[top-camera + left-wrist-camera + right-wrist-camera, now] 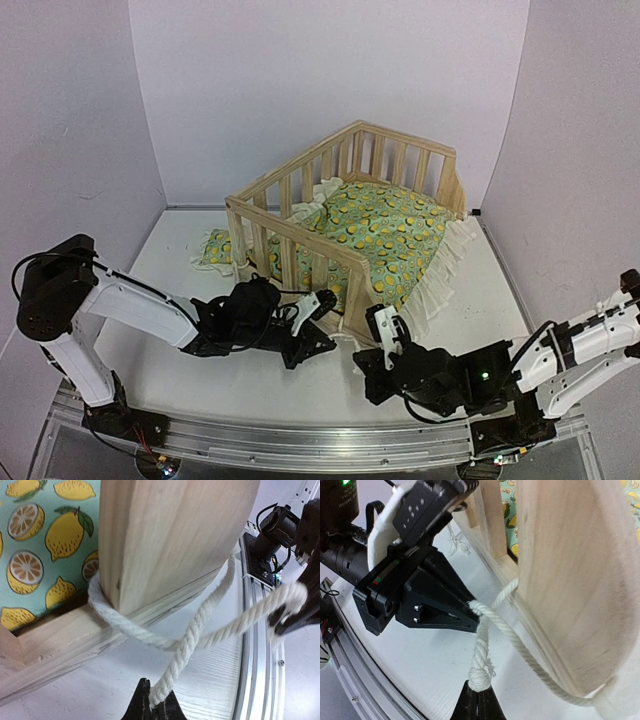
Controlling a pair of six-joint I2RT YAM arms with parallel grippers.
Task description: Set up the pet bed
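The pet bed [345,215] is a pale pine slatted frame with the lemon-print ruffled cushion [390,230] inside, spilling over the low right side. The small matching pillow [215,250] lies on the table outside the frame's left end. A white twisted rope [200,625] loops round the near corner post [165,540]. My left gripper [155,702] is shut on one rope end; it also shows in the top view [328,300]. My right gripper [481,690] is shut on the knotted other end [482,677], just right of the post [383,322].
The white table [180,370] is boxed in by pale walls at the left, back and right. A metal rail [300,445] runs along the near edge under both arm bases. Both arms crowd the space in front of the bed's near corner.
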